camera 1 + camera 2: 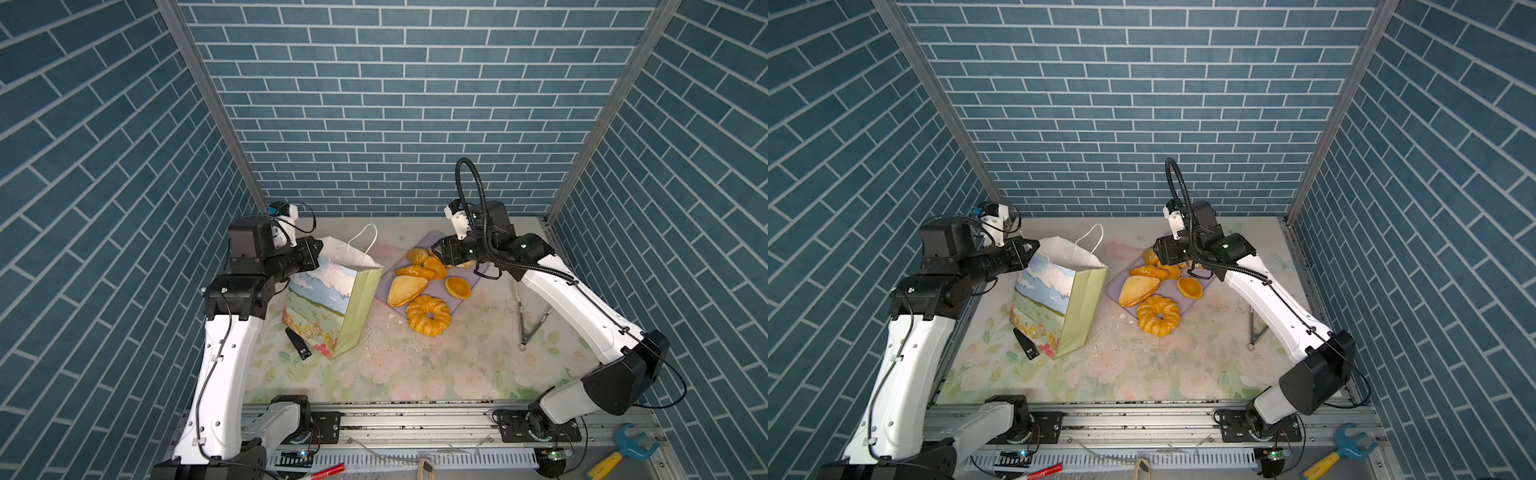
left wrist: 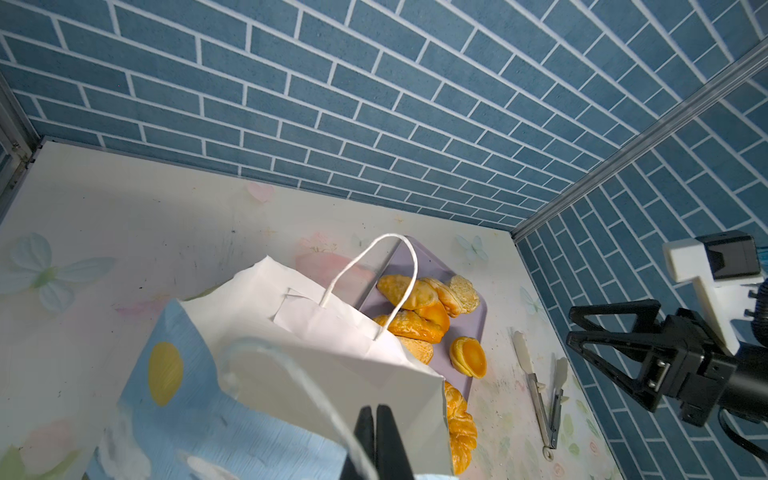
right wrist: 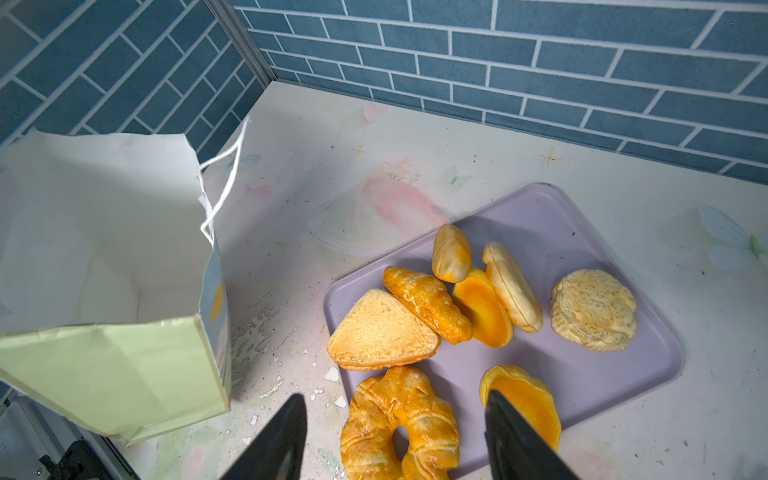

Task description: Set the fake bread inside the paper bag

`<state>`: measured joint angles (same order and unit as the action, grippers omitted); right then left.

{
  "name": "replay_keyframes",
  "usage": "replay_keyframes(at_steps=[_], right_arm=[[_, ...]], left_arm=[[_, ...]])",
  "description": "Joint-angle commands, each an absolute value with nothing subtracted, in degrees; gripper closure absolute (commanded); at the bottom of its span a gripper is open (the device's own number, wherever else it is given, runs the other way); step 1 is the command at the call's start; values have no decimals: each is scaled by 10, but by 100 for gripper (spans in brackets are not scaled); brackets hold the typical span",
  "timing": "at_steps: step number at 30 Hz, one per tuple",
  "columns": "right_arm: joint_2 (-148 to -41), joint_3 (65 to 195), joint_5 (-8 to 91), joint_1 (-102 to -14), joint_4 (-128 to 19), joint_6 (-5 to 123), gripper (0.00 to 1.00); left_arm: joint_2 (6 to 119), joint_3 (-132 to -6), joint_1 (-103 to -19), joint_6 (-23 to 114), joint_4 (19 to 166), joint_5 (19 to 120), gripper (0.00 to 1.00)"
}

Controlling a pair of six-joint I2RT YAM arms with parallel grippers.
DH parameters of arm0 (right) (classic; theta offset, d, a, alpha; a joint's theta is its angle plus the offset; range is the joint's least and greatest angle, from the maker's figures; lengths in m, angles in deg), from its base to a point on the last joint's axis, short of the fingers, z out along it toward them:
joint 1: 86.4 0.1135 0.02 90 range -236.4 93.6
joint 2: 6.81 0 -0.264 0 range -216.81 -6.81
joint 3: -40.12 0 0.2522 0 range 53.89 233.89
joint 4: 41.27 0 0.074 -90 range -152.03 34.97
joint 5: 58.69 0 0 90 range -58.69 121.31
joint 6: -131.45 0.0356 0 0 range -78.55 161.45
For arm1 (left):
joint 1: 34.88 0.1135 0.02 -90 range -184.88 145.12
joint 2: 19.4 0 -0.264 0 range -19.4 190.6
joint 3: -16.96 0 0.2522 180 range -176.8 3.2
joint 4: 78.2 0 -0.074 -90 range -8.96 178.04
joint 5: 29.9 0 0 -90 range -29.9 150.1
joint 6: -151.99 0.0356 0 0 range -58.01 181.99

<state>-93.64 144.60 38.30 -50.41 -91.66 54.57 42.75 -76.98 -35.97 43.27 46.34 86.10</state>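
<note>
- Right pincer (image 3: 395, 397) hangs with its jaws spread wide and nothing between them. I have it above the lavender tray (image 3: 540, 216).
- Its left finger (image 3: 291, 432) shows beside the ring croissant (image 3: 374, 415). The right one overlaps an orange tart bun (image 3: 536, 407).
- Left pincer (image 1: 314, 249) has its fingers (image 2: 386, 436) pressed fully together at the mouth of the paper bag (image 1: 328, 299). The bag's near cord handle (image 2: 316, 390) runs, blurred, right into them. I read that as a grip on the cord, though the blur hides the pinch itself.
- I take 12 o'clock as the back wall in both top views. The bag stands at 9 o'clock of the table (image 1: 457, 365), mouth open and leaning a little, with its white inside showing.
- The fake bread (image 1: 415, 272) lies outside the bag, at 3 o'clock from it, on and around the tray.
- The ring croissant overhangs the tray's 6 o'clock edge. The toast triangle (image 1: 405, 290) touches it at 11 o'clock.
- A pale seeded round (image 3: 593, 309) lies apart from the cluster, on the tray.
- Metal tongs (image 1: 519, 320) lie on the table at 3 o'clock of the tray.
- A small black block (image 1: 298, 344) lies at the bag's foot, at 7 o'clock.
</note>
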Motion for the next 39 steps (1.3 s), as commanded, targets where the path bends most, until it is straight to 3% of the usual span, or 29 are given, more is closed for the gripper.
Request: replay_keyframes(at_steps=[1,14,27,39], right_arm=[[-943,1466,388,-497,-935,532,32],[-978,1530,416,-477,-953,536,32],[-1091,1697,515,-422,-989,547,31],[-1210,1828,407,-410,-1039,642,31]], left_arm=[[437,-788,-357,429,486,898,100],[444,-788,-358,426,493,947,100],[445,-782,-360,422,506,956,100],[428,-783,-363,436,495,979,100]])
